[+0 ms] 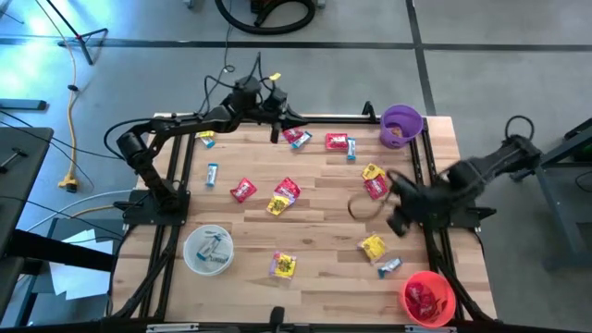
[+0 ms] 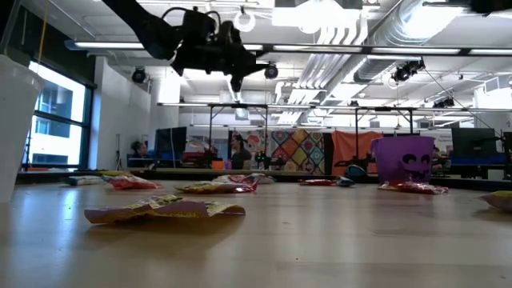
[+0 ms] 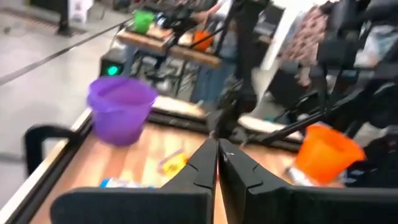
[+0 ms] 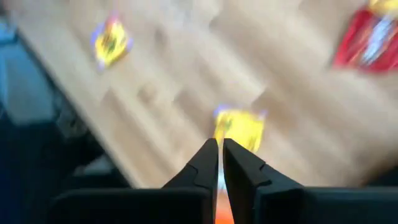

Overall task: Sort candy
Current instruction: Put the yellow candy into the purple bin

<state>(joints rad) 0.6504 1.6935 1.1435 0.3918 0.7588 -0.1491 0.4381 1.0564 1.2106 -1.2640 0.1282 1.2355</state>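
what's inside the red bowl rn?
In the high view the red bowl holds red-wrapped candy, piled near its middle. Count unclear: wrappers blend with the bowl, and anything under the top pieces is hidden.

Purple bowl (image 1: 401,125), red bowl (image 1: 428,298), clear white bowl (image 1: 208,250), wooden table (image 1: 314,240)

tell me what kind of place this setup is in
Probably a robotics lab or open workshop: the low view shows exposed ceiling ducts, long work benches with equipment, and a wooden table framed by two arms.
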